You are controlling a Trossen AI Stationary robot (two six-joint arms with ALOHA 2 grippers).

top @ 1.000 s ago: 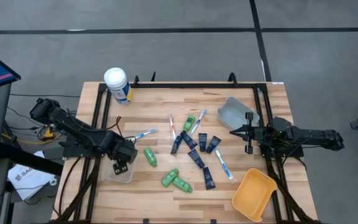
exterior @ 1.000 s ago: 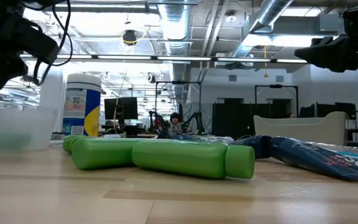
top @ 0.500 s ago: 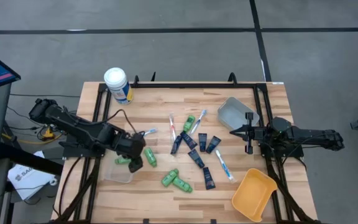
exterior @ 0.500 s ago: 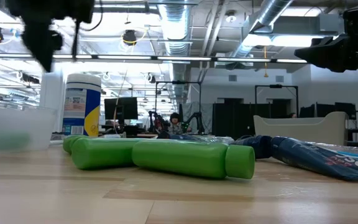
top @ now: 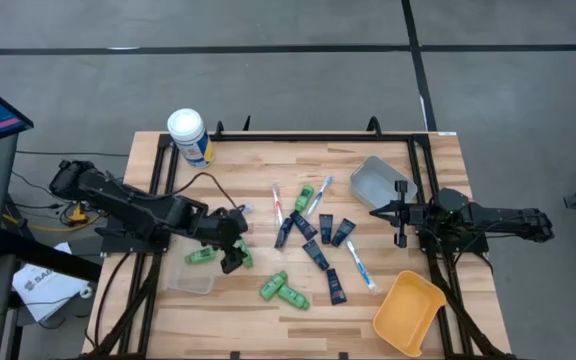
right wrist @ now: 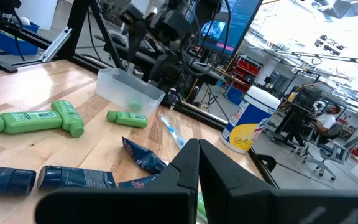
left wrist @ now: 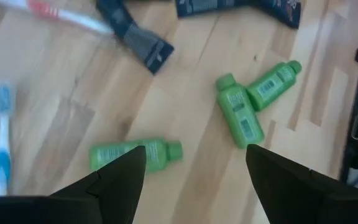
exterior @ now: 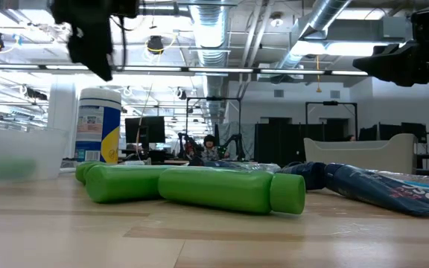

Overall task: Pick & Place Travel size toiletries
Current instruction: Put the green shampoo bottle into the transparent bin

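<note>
Green small bottles, navy flat tubes and slim toothbrushes lie scattered on the wooden table. My left gripper hangs open in the air, touching nothing. Just below it, a green bottle lies flat near one finger. Another green bottle lies inside the clear tub. A pair of green bottles lies nearer the near edge. Navy tubes and toothbrushes fill the middle. My right gripper waits shut at the right side.
A white-lidded canister stands at the far left corner. A grey tub sits beside the right gripper and a yellow tub lies at the near right corner. Black rails run along the table's sides.
My left gripper has travelled from above the clear tub toward the table's right, stopping over the single green bottle. With the gripper gone from over the tub, a green bottle shows lying inside it. The right arm has kept still.
</note>
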